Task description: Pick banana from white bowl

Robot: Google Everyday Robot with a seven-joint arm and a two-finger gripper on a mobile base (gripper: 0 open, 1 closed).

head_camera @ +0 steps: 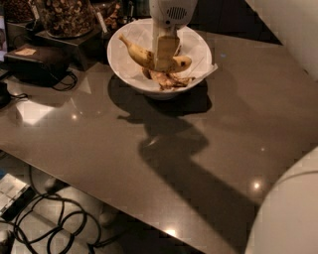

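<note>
The white bowl (198,47) stands at the far middle of the brown table, lined with crinkled white paper. The speckled yellow banana (139,53) is held up above the bowl, stem pointing up and left, above dark brown peel scraps (169,79). My gripper (165,53) points down above the bowl. Its tan fingers (166,47) cover the banana's middle and look closed around it. The banana's middle is hidden behind the fingers.
A glass jar of brown nuts (62,15) on a dark stand sits to the left of the bowl. A black pouch with a cord (37,62) lies further left. Cables (54,223) lie on the floor below the table's front edge. My white arm body (288,213) fills the lower right.
</note>
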